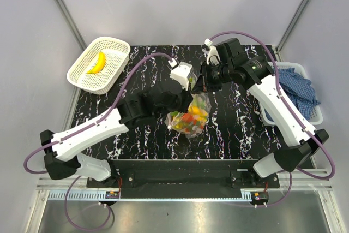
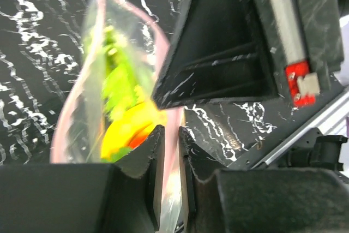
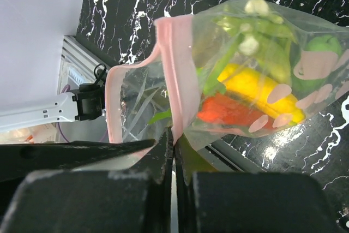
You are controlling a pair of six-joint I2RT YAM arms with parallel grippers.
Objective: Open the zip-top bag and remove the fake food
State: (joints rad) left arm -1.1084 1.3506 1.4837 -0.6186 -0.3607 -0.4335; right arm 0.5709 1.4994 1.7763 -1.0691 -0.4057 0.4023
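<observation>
The zip-top bag (image 1: 191,117) hangs above the table's middle, held between both grippers. It holds the fake food (image 1: 192,117): yellow, red, orange and green pieces. My left gripper (image 1: 187,99) is shut on one pink zip lip (image 2: 170,135). My right gripper (image 1: 200,87) is shut on the same pink lip (image 3: 180,80). In the right wrist view the bag (image 3: 256,69) has its mouth pulled apart, with the yellow and red pieces (image 3: 245,99) inside. In the left wrist view the green and yellow food (image 2: 122,102) shows through the plastic.
A white mesh basket (image 1: 112,45) at the back left holds a yellow banana (image 1: 97,63). A white bin (image 1: 316,114) at the right holds a blue checked cloth (image 1: 297,87). The black marbled table (image 1: 240,129) lies under the bag.
</observation>
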